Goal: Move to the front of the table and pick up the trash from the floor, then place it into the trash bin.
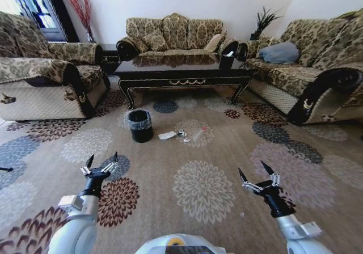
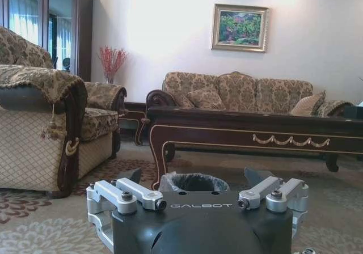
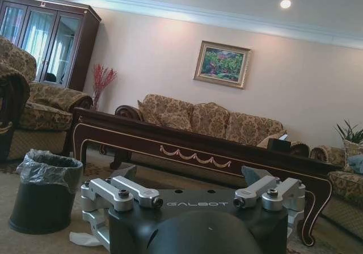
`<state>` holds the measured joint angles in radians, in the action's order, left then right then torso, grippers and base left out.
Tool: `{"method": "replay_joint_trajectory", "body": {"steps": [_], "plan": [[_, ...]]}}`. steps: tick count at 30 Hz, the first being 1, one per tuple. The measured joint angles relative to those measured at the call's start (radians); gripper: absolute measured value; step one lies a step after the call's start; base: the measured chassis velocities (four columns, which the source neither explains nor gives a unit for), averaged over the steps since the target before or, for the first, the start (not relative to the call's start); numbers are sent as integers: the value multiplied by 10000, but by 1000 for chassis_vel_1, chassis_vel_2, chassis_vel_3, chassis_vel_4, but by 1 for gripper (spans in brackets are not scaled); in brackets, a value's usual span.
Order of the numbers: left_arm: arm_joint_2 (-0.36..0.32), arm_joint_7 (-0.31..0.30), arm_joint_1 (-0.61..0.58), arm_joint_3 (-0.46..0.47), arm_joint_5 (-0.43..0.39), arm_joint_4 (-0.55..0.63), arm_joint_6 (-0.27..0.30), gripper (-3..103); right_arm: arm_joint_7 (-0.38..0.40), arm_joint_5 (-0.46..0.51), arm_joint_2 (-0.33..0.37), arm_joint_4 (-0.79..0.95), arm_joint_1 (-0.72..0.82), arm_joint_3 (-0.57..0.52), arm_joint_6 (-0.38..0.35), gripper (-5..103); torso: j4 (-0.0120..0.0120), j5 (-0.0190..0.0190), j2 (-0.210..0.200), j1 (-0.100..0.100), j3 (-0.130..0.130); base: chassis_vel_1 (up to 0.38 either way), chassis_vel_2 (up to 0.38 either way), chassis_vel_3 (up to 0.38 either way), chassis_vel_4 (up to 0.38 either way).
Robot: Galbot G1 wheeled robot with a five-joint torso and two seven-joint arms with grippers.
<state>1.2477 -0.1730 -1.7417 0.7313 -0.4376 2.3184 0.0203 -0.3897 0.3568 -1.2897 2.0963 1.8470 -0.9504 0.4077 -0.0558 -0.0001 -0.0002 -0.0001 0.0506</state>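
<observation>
The dark wood table (image 1: 181, 81) stands ahead between the sofas. In front of it on the patterned floor (image 1: 227, 157) sits the black trash bin (image 1: 140, 134) with its clear liner. The trash lies just right of the bin: a white paper scrap (image 1: 167, 135), a small can (image 1: 181, 133) and a clear bottle (image 1: 199, 134). My left gripper (image 1: 102, 161) and right gripper (image 1: 256, 172) hover open and empty over the carpet, well short of the litter. The left wrist view looks past the left gripper (image 2: 195, 176) to the bin (image 2: 170, 181). The right wrist view shows the bin (image 3: 39, 206) and the paper scrap (image 3: 84, 240).
Patterned sofas surround the table: an armchair (image 1: 39, 87) on the left, a long sofa (image 1: 176, 36) behind and another sofa (image 1: 317, 67) on the right. Open carpet lies between me and the litter.
</observation>
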Motion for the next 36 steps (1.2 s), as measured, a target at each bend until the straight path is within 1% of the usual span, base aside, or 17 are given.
{"method": "replay_joint_trajectory", "body": {"steps": [9, 36], "plan": [[24, 15, 4, -7, 0, -50, -17, 100, -80, 10, 11, -41, 3, -13, 3, 100, -1, 0, 0, 0, 0, -127, 136, 117, -135], [143, 37, -80, -23, 17, -39, -28, 100, -250, 27, -25, -69, -5, -1, 7, 100, 0, 0, 2, 1, 1, -157, 160, 163, -163]]}}
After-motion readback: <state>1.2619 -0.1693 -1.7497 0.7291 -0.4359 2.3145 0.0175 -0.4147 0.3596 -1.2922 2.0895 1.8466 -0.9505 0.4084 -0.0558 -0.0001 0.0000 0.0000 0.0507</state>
